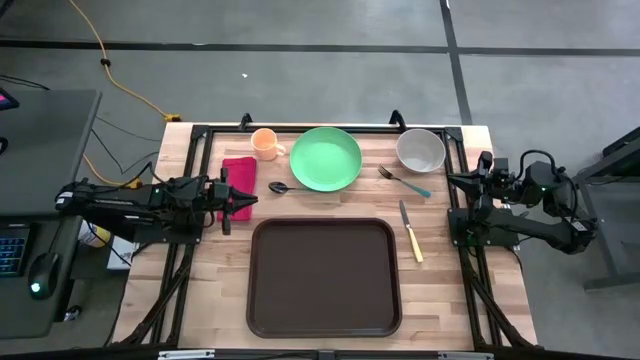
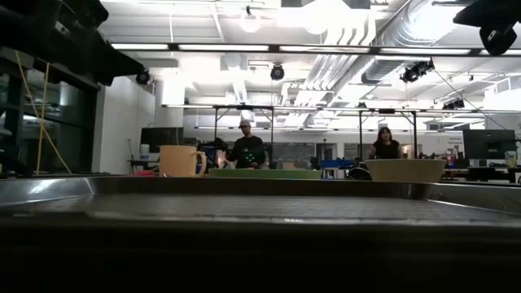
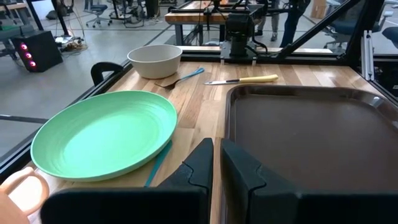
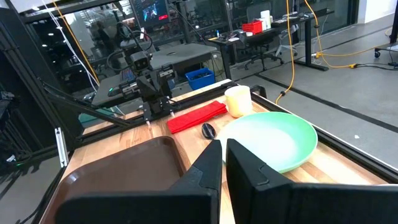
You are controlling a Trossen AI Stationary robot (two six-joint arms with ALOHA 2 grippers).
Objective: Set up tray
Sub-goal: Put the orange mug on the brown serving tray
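Observation:
The dark brown tray [image 1: 323, 277] lies flat at the table's near middle, with nothing on it. Behind it lie a green plate [image 1: 325, 158], an orange cup [image 1: 265, 143], a red napkin [image 1: 238, 175], a spoon [image 1: 285, 187], a fork [image 1: 403, 181], a yellow-handled knife [image 1: 411, 232] and a white bowl [image 1: 420, 150]. My left gripper [image 1: 245, 201] hovers by the napkin's near right corner, pointing toward the table's right, fingers [image 3: 205, 163] together and holding nothing. My right gripper [image 1: 453, 181] is drawn back at the table's right edge, shut and holding nothing [image 4: 224, 155].
Black frame rails [image 1: 205, 160] run along the table's left, right and far edges. Bare wood lies between the tray and the row of dishes. In the low view two people [image 2: 247, 150] stand far off in the room behind the table.

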